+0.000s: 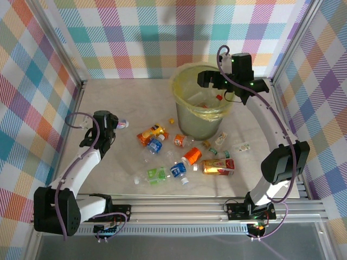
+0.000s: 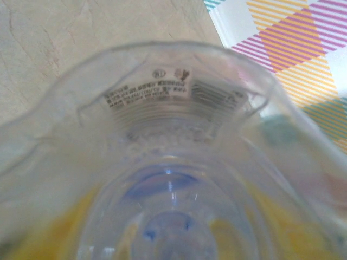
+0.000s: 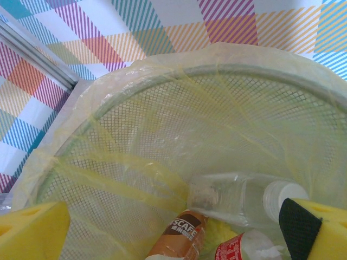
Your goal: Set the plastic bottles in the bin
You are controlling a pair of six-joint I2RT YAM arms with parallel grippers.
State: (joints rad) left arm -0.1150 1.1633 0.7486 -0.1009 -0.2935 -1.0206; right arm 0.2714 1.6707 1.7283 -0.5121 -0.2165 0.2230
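Near the tabletop's left edge, my left gripper (image 1: 115, 124) is closed on a clear bottle (image 2: 173, 108). Its wrist camera gives me the printed label up close, with the yellow pads blurred behind the plastic. Loose bottles (image 1: 191, 156) litter the middle, in front of the bin (image 1: 180, 89) toward the far edge. My right gripper (image 1: 207, 80) hangs over its rim, pads wide apart and empty. That wrist camera shows a brown-labelled bottle (image 3: 181, 235) and a red-labelled bottle (image 3: 233, 252) inside.

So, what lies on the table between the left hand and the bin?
The top view shows an orange-and-yellow bottle and a small yellow piece between the left hand and the bin.
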